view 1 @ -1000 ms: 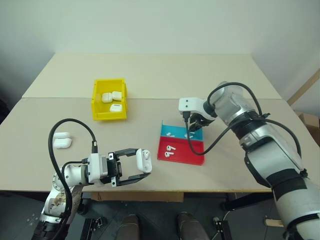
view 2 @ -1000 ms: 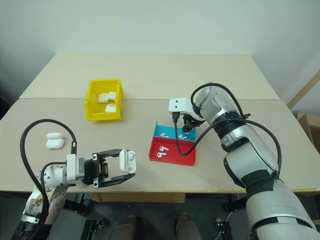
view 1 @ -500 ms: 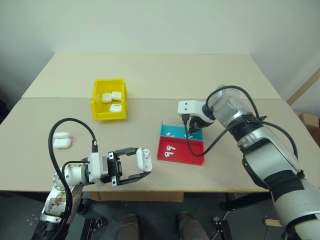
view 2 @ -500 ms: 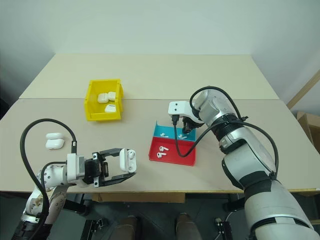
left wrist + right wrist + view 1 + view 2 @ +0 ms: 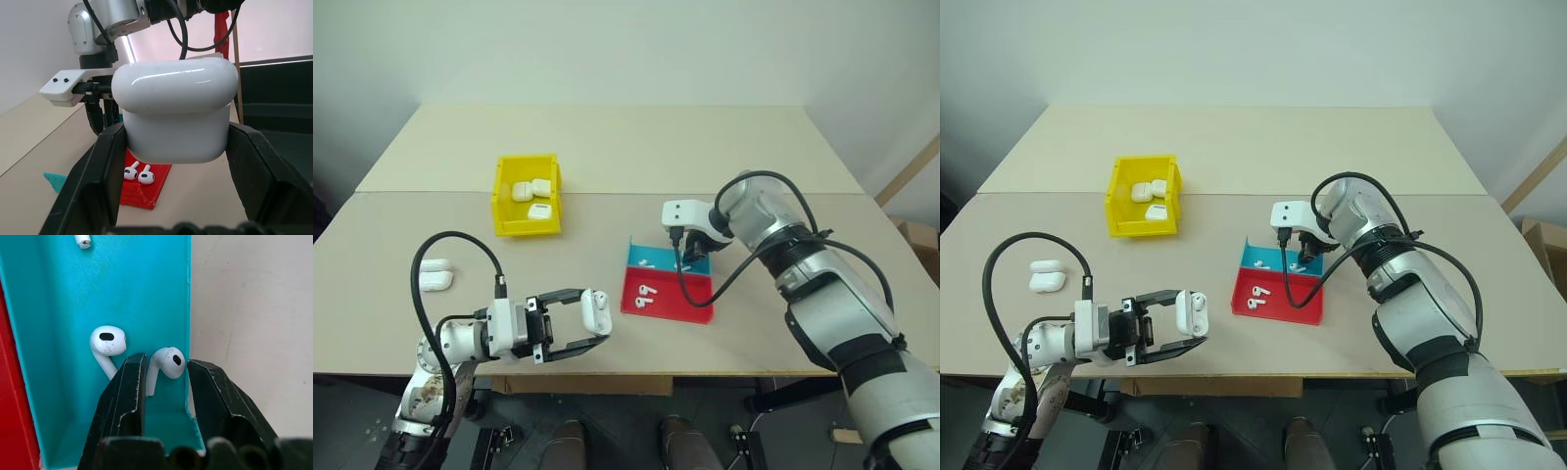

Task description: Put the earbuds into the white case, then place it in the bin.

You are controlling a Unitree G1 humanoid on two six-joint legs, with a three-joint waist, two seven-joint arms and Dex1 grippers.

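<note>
The left hand (image 5: pixel 595 325) grips the white case (image 5: pixel 595 311) above the tabletop's (image 5: pixel 636 157) near edge. The right hand (image 5: pixel 164 382) reaches into the tray's blue half (image 5: pixel 58 382), fingers around one earbud (image 5: pixel 166 363); whether they pinch it is unclear. The bin (image 5: pixel 504 211) stands well apart.

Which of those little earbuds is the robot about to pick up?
The earbud between the right hand's fingers, against the blue tray's wall. Its neighbour lies outside them.
</note>
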